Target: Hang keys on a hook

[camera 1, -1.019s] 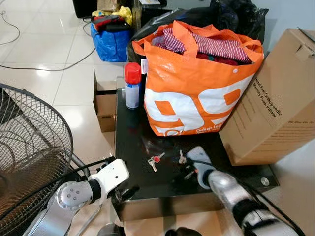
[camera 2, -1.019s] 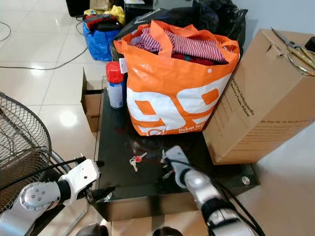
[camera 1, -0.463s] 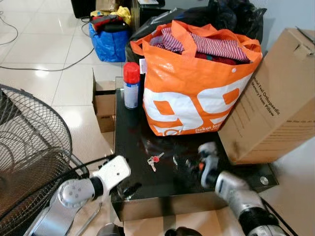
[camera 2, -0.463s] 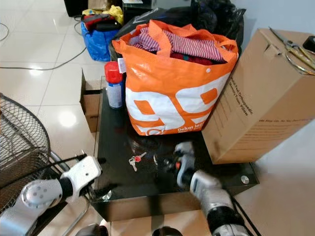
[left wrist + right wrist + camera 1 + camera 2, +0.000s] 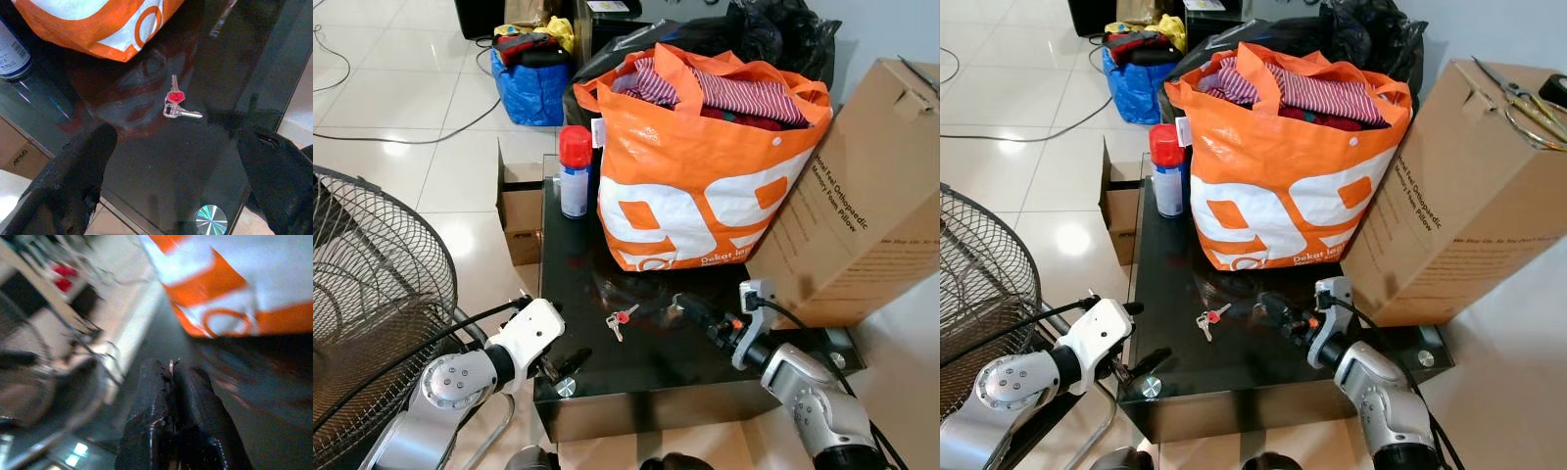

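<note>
The table's (image 5: 636,377) front half lies open around the keys (image 5: 620,320). The bag (image 5: 705,176) and can (image 5: 575,171) block its back edge, the box (image 5: 862,206) its right edge.

We see bright, even daylight glaring off the pale floor tiles (image 5: 401,108); the glossy black bench (image 5: 607,362) mirrors reflections, and the right wrist view is motion-blurred.
</note>
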Tool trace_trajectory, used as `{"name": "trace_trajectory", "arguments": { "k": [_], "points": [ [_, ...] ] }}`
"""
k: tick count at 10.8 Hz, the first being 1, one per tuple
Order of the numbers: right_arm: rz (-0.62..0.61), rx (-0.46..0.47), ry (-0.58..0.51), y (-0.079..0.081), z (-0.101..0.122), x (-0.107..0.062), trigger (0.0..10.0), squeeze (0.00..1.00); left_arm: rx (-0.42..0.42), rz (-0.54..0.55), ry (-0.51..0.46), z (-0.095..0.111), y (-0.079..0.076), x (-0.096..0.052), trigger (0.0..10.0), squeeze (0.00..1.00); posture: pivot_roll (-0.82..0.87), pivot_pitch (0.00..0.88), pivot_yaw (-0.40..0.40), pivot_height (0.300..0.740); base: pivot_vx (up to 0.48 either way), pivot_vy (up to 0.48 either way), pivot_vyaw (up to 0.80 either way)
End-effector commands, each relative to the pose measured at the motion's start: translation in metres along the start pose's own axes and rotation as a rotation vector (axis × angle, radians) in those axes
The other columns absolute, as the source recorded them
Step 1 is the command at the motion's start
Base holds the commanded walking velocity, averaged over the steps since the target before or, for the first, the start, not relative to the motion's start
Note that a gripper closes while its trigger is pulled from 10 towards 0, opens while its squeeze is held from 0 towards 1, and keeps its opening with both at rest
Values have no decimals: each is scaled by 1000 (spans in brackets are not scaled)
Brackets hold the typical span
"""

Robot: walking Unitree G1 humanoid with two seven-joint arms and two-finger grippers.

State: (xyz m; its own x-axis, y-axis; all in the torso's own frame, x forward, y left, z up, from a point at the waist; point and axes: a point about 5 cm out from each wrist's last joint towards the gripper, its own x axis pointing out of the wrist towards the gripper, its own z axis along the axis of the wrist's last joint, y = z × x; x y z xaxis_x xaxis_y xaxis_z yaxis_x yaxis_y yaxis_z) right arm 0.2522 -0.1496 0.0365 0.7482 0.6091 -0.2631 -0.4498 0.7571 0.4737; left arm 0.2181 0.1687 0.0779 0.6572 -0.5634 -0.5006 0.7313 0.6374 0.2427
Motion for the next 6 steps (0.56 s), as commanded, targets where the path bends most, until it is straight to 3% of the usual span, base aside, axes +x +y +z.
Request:
{"name": "trace_trajectory", "arguments": {
  "k": [1, 2, 6],
  "points": [
    [-71, -60, 91, -6, -12, -1, 0, 0, 3, -12, -10, 3, -6, 1, 10000, 0, -40, 43, -110, 740, 0, 0, 0],
    [-122, -114, 156, -6, -18, 4, 0, 0, 10, -18, -6, 2, -7, 1, 10000, 0, -38, 49, -109, 740, 0, 0, 0],
    [-194, -142, 183, -8, -20, 21, 0, 0, 32, -38, 15, 0, -9, 2, 10000, 0, -33, 55, -113, 740, 0, 0, 0]
  ]
}}
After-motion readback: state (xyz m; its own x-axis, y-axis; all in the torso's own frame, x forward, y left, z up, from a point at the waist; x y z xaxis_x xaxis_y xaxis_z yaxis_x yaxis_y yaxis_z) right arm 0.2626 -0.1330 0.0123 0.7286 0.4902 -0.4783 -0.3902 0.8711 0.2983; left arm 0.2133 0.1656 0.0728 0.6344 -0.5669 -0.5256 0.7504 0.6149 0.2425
